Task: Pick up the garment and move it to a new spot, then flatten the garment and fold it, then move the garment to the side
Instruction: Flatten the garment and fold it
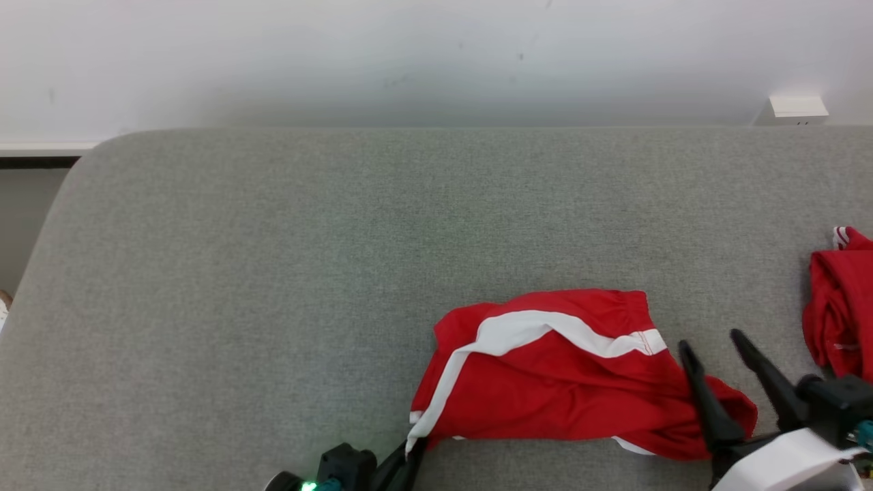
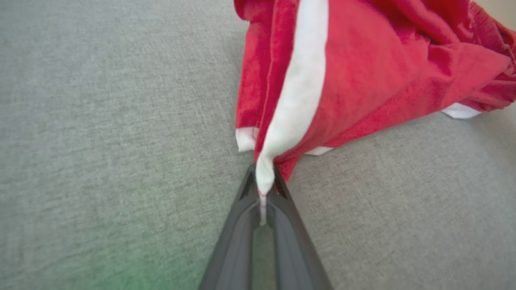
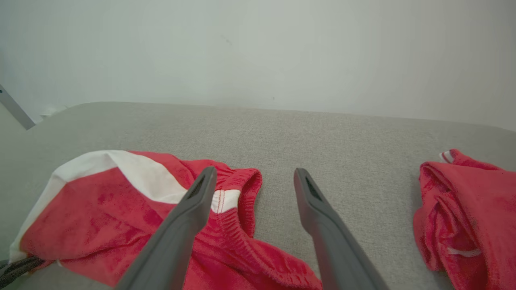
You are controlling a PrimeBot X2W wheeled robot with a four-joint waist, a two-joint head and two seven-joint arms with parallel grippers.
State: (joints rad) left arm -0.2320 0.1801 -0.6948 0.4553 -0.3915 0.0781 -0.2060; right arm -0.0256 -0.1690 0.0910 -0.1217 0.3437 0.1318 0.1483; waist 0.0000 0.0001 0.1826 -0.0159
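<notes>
Left fingers (image 2: 236,245) pinch the garment (image 1: 566,382) corner (right fingers (image 3: 181,229) spread).

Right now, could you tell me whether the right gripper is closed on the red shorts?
No, the right gripper is open, its fingers spread wide apart over the red shorts and pinching nothing.

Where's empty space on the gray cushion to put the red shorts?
Bare: the cushion's whole left half, and the back strip along the wall. Crowded: front right, with the shorts, the other red garment and the right gripper between them.
</notes>
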